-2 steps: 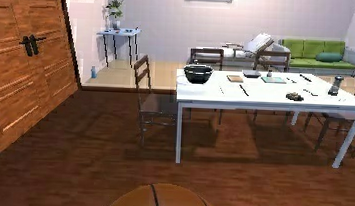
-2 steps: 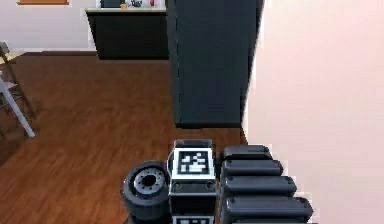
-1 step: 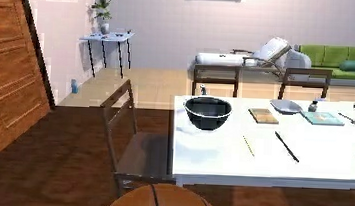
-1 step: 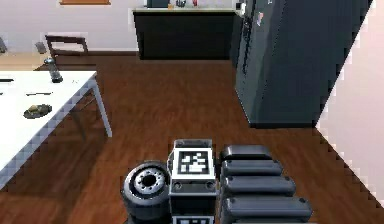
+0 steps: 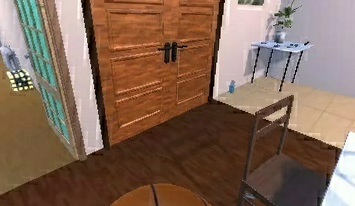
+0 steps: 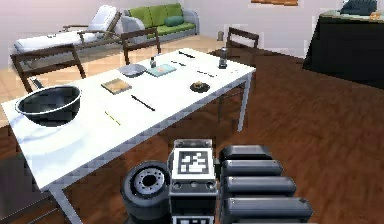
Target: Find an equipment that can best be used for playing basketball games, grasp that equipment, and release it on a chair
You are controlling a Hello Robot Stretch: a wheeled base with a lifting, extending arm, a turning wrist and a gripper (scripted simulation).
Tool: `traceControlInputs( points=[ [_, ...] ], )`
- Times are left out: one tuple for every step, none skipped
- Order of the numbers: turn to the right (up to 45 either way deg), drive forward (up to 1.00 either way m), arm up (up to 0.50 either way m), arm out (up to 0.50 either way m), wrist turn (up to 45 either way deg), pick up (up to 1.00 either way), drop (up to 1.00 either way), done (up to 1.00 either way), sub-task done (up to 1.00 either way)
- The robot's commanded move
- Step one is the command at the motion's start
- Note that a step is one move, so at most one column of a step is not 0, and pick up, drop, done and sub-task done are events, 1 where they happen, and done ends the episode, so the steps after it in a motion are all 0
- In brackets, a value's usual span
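The largest thing ahead of me is a brown panelled wooden double door (image 5: 152, 60) with dark handles at its middle; it stands across dark plank floor. On the arm side, a long white rectangular table (image 6: 165, 110) runs across the view. It carries a dark round bowl (image 6: 50, 103) near its left end and some books and pens farther along. Dark wooden chairs (image 6: 140, 40) stand on its far side, and a green sofa (image 6: 160, 15) sits beyond them.

In the forward view a dark wooden slat-back chair (image 5: 282, 181) stands at the lower right, just beside a white tabletop edge (image 5: 347, 183). Its seat faces that edge. A small white side table (image 5: 280, 45) with a potted plant stands well beyond it, by the wall.

The orange-brown basketball (image 5: 161, 200) sits at the forward view's bottom edge, near the middle and left of that chair. I see its upper dome. Being round, it has no long axis; one dark seam runs up toward its top.

The arm's segments and wrist show at the arm side view's bottom edge, in front of the white table. I cannot tell the gripper's grip or whether it holds anything.
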Motion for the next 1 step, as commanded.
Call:
traceControlInputs(
  points=[
    [-9.0, 0.00, 0.00, 0.00, 0.0, 0.00, 0.00, 0.00, 0.00]
  ],
)
